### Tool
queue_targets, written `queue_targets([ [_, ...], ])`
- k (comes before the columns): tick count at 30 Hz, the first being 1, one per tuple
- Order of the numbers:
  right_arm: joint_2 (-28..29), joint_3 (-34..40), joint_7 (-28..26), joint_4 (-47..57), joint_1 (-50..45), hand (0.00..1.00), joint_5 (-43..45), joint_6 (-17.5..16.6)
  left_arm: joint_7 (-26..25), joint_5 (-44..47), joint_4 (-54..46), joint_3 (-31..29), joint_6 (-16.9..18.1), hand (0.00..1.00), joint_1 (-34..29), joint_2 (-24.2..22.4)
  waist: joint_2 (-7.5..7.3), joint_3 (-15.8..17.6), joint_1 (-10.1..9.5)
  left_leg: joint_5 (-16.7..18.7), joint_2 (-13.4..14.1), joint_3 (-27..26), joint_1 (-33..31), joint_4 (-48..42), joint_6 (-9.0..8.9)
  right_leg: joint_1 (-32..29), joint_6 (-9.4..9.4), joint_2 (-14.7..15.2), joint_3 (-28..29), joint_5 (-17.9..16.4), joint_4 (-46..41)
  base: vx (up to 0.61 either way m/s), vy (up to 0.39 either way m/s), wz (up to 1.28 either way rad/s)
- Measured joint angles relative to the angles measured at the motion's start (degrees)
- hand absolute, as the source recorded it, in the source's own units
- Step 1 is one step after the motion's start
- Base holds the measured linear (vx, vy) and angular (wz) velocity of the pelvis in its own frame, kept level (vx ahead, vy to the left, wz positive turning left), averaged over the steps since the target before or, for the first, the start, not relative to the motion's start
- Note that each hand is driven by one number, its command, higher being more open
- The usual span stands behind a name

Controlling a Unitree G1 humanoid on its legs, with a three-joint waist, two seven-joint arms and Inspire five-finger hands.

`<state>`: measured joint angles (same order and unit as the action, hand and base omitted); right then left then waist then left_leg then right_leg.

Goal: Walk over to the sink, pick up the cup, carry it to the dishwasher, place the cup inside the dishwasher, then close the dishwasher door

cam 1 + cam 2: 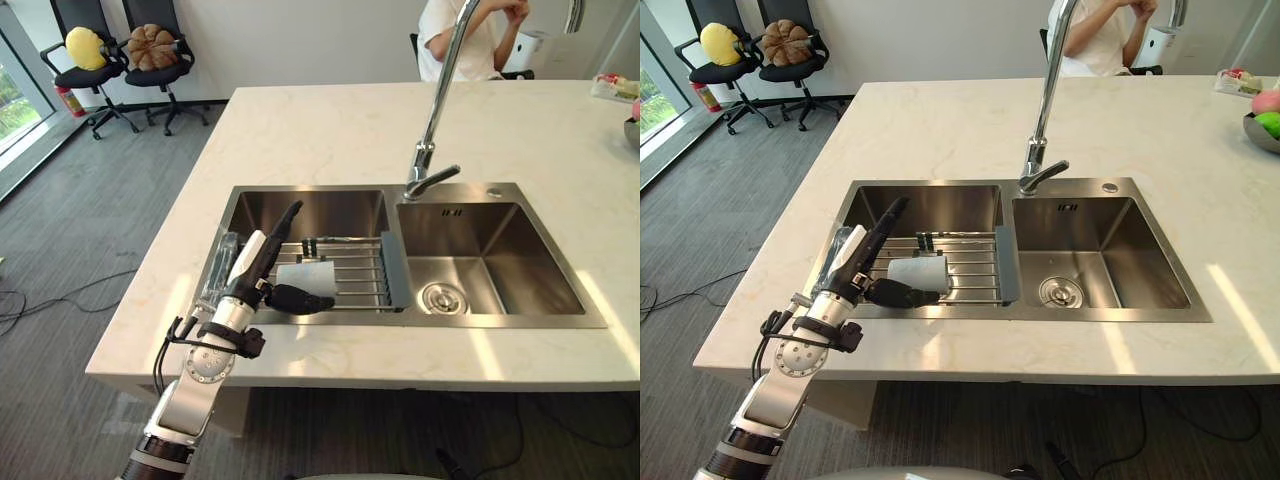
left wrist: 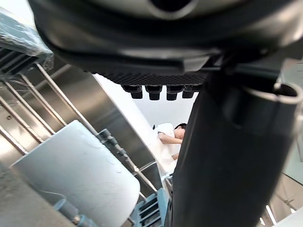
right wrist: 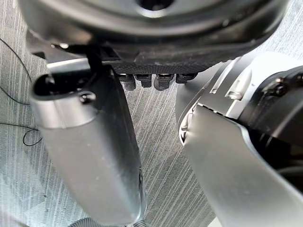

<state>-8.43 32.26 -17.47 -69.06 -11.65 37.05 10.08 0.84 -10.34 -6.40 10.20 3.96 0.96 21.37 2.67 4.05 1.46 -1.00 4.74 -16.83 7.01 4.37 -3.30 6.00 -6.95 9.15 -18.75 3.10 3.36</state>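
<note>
Pale cup [image 1: 304, 276] lies sideways on the rack [image 1: 356, 268] over the sink [image 1: 520, 191].

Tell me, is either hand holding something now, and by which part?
Nothing is held yet. The left hand is open beside the cup on the sink rack, fingers straight; the right hand is empty too.
</note>
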Motion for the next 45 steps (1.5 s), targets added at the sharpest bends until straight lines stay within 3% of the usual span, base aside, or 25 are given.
queue_targets([
  [9,0.8,1.3,-0.2,0.6,-0.2,1.00,-0.1,-0.6,-3.2,-9.5,5.4,0.4,0.0,1.00,0.5,0.7,0.33,0.0,1.04,0.4,0.2,-1.8,1.2,0.5,-0.43,0.2,0.03,-0.5,1.7,0.1,0.6,0.00,-0.018,-0.10],
  [24,0.9,1.0,0.0,2.1,-0.2,1.00,0.0,-0.2,-3.2,-10.0,6.8,0.4,0.3,1.00,2.2,3.0,0.69,0.2,1.21,0.6,0.4,-3.0,1.6,0.5,-0.58,0.3,0.20,-0.8,2.8,0.7,1.4,-0.02,-0.017,-0.04],
  [28,0.9,0.8,0.0,2.3,-0.3,1.00,0.0,-0.2,-2.7,-8.0,6.8,0.4,-0.6,1.00,2.4,3.3,0.68,0.2,1.28,0.6,0.4,-3.0,1.6,0.5,-0.58,0.3,0.20,-0.8,2.8,0.7,1.4,0.00,0.000,0.00],
  [33,0.9,0.5,-0.1,2.4,-0.3,1.00,-0.1,-0.4,-0.7,1.9,7.9,0.3,-4.1,1.00,2.4,3.3,0.66,0.2,1.18,0.6,0.4,-2.8,1.6,0.6,-0.57,0.3,0.19,-0.8,2.6,0.7,1.4,0.00,0.000,0.00],
  [45,1.1,0.5,-0.1,2.6,-0.3,1.00,-0.2,-0.6,0.9,2.9,8.7,-0.1,-3.6,1.00,2.4,3.3,0.45,0.2,1.04,0.6,0.4,-2.7,1.6,0.6,-0.55,0.4,0.17,-0.8,2.5,0.7,1.4,-0.01,-0.004,0.00],
])
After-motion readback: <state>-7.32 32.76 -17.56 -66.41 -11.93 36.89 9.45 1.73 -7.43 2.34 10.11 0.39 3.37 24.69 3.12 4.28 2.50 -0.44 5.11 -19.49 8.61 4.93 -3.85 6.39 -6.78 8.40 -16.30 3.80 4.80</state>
